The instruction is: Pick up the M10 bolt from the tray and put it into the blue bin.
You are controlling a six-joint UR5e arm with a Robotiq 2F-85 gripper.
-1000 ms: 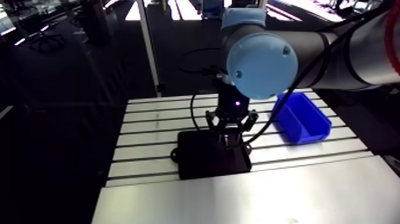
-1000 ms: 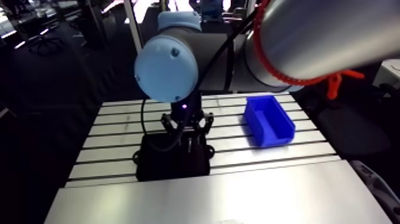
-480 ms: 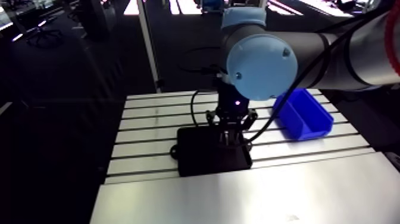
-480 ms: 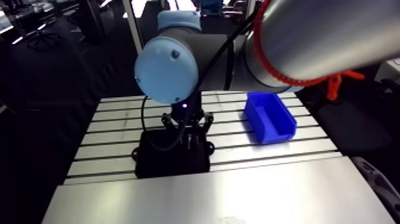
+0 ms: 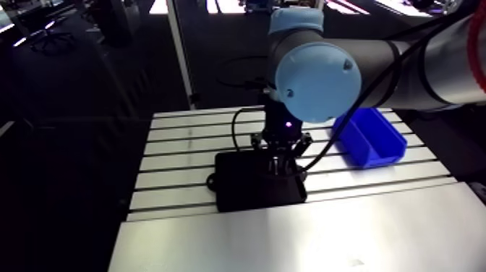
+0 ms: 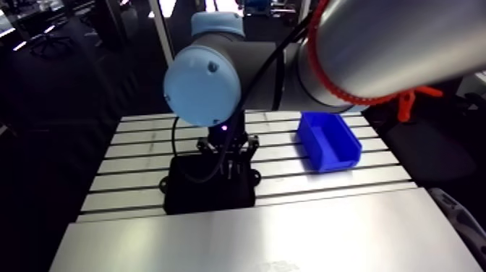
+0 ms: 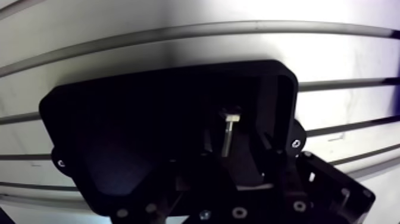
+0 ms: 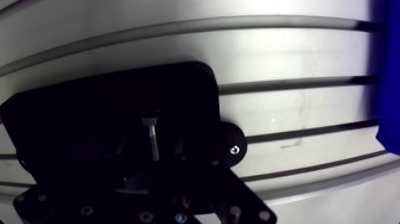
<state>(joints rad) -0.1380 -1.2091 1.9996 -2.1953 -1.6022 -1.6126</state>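
Observation:
The black tray [image 7: 119, 131] lies on the slotted table, and my gripper [image 7: 228, 156] hangs over its right-hand part. The M10 bolt [image 7: 230, 132] is a thin silver piece with its hex head pointing away from the gripper. Its shank runs back between the two dark fingers, which stand close on either side but are still open. In the arm view the bolt [image 6: 228, 172] shows as a short light line under the gripper [image 5: 280, 165], above the tray [image 5: 242, 188]. The blue bin [image 5: 369, 137] stands to the right of the tray, apart from it.
The slotted aluminium table [image 5: 181, 155] extends left of the tray. A smooth metal plate [image 5: 289, 239] covers the front part. A corner of the blue bin [image 8: 390, 77] shows at the side in the wrist view.
The whole arm view has shifted a little, so the camera moved. The gripper stays over the tray's right part with the bolt below it; no clear change in grip.

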